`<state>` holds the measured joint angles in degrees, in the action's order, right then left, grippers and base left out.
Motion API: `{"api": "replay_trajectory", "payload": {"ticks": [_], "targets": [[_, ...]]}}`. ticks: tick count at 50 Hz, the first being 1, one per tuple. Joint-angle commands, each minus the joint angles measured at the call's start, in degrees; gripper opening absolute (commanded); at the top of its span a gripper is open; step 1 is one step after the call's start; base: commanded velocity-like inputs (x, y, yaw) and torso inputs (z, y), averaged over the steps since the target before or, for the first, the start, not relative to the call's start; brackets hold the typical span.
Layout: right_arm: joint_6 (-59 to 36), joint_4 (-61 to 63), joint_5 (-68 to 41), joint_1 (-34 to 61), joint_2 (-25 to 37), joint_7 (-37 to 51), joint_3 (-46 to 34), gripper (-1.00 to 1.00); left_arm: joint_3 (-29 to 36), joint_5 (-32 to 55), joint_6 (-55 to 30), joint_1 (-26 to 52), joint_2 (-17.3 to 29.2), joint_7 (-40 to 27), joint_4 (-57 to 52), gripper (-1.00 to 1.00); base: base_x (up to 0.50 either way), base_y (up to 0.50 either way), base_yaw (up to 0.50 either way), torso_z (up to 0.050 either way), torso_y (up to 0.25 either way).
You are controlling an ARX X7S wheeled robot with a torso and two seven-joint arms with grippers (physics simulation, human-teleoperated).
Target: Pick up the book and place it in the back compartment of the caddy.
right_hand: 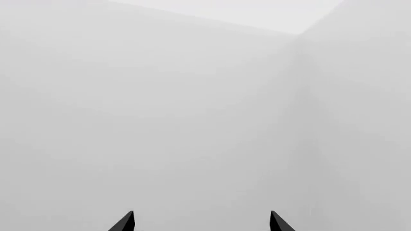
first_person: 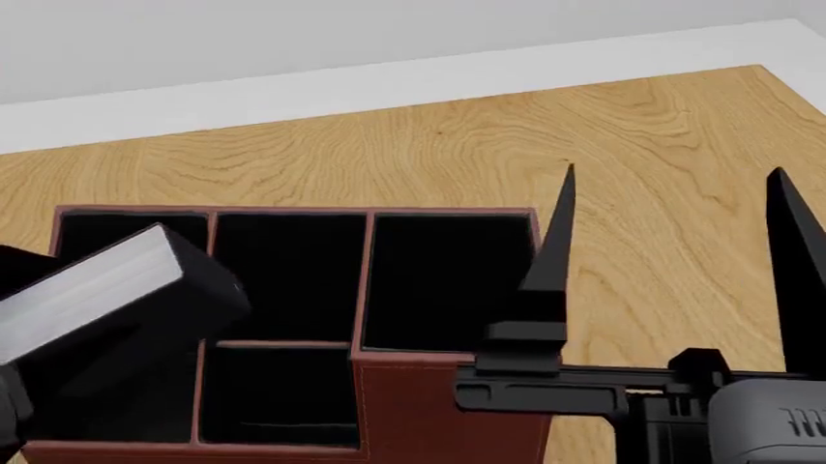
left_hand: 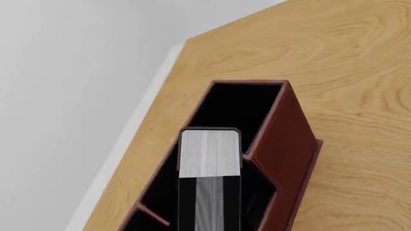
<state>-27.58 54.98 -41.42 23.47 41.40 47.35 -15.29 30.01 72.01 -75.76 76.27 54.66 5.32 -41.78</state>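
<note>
The dark red caddy [first_person: 446, 406] stands at the lower left of the head view, its four black cells open upward. Its middle column has a longer far cell [first_person: 290, 275], the back compartment, and a shorter near cell. My left gripper [left_hand: 209, 211] is shut on the black book [first_person: 103, 290], holding it tilted above the left long cell. The book's white page edges [left_hand: 209, 154] face the left wrist camera, over the caddy [left_hand: 286, 139]. My right gripper [first_person: 674, 172] is open and empty, pointing up to the right of the caddy; the right wrist view [right_hand: 201, 221] shows its fingertips.
The wooden table [first_person: 490, 135] runs back to a white wall [first_person: 387, 39]. Its far edge and right corner show in the head view. The right wrist view faces only the pale wall [right_hand: 205, 96]. No mug is in view.
</note>
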Motion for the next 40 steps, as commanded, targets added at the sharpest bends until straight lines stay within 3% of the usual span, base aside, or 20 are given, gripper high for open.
{"api": "replay_trajectory", "payload": {"ticks": [1,9,16,26,40], "targets": [[2.0,-1.6,1.5,-1.8,0.8,-0.2,1.0,1.0,13.8,-19.4,4.7,13.5,-5.0,17.0,10.0,-1.0,0.0,0.0,0.0,0.0,0.01],[3.4,-4.0,3.1,-3.0,1.1,-0.9,1.3,1.0,25.8,-32.7,15.4,19.3,-9.4,31.1,22.6,-1.0,0.0,0.0,0.0,0.002,0.001],[4.3,-5.5,3.8,-3.7,1.5,-0.9,2.2,1.0,32.6,-43.2,32.7,20.6,-14.4,40.6,36.5,-1.0,0.0,0.0,0.0,0.0,0.0],[4.4,-6.1,4.4,-4.1,1.8,-0.7,2.3,1.0,34.8,-48.6,45.9,19.5,-16.9,44.4,44.9,-1.0,0.0,0.0,0.0,0.0,0.002],[3.6,-6.4,4.4,-3.0,1.4,-0.6,1.3,1.0,37.5,-52.3,54.2,17.6,-17.3,47.2,49.6,-1.0,0.0,0.0,0.0,0.0,0.001]]}}
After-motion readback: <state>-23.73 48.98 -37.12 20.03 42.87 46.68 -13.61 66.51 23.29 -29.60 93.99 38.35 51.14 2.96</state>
